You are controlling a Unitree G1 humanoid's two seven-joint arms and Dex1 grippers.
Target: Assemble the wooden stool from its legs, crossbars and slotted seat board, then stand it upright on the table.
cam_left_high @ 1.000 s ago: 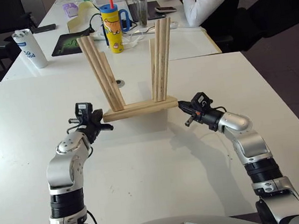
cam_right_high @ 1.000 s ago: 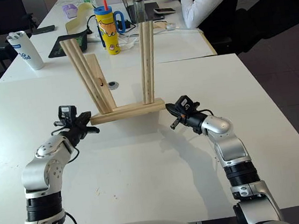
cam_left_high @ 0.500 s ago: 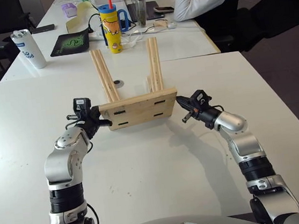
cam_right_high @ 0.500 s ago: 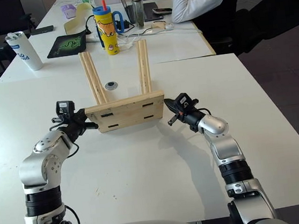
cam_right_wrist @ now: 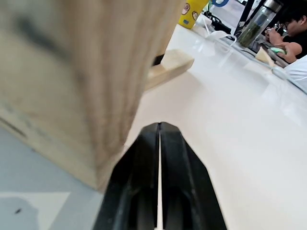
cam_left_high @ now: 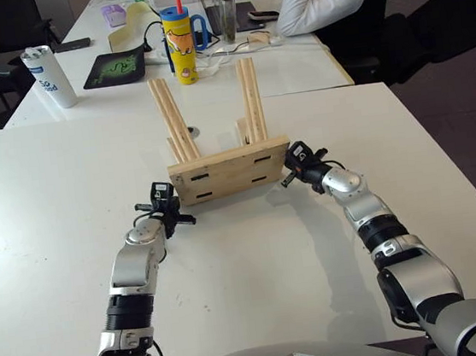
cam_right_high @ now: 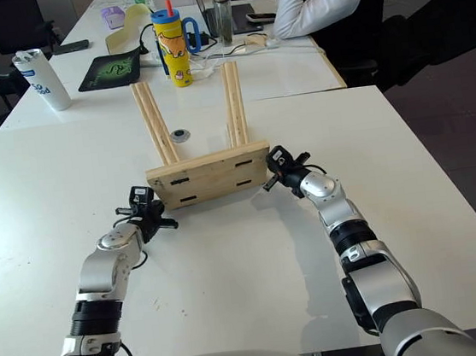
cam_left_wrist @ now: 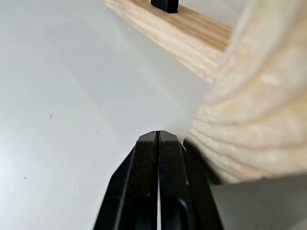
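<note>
The wooden stool lies on its side on the white table [cam_left_high: 44, 209]. Its slotted seat board [cam_left_high: 230, 170] faces me, and the legs [cam_left_high: 171, 117] point away toward the far edge. My left gripper [cam_left_high: 188, 220] is shut and empty, just below the board's near left corner. In the left wrist view the shut fingertips [cam_left_wrist: 158, 139] sit beside the wood [cam_left_wrist: 254, 96]. My right gripper [cam_left_high: 286, 175] is shut with nothing in it, close against the board's right edge. The right wrist view has the board [cam_right_wrist: 72, 72] alongside the shut fingers [cam_right_wrist: 159, 143].
On the adjoining table behind stand a yellow cup [cam_left_high: 177, 32], a white cup [cam_left_high: 47, 75], a dark mouse pad [cam_left_high: 118, 67] and a bottle [cam_left_high: 227, 12]. A person sits there. A small round grommet [cam_left_high: 192, 132] lies between the legs. Open tabletop lies near me.
The stool tipped from legs-up onto its side, legs pointing away. My left gripper has since come off the board's left edge, down below its corner. The right gripper stays at the right edge.
</note>
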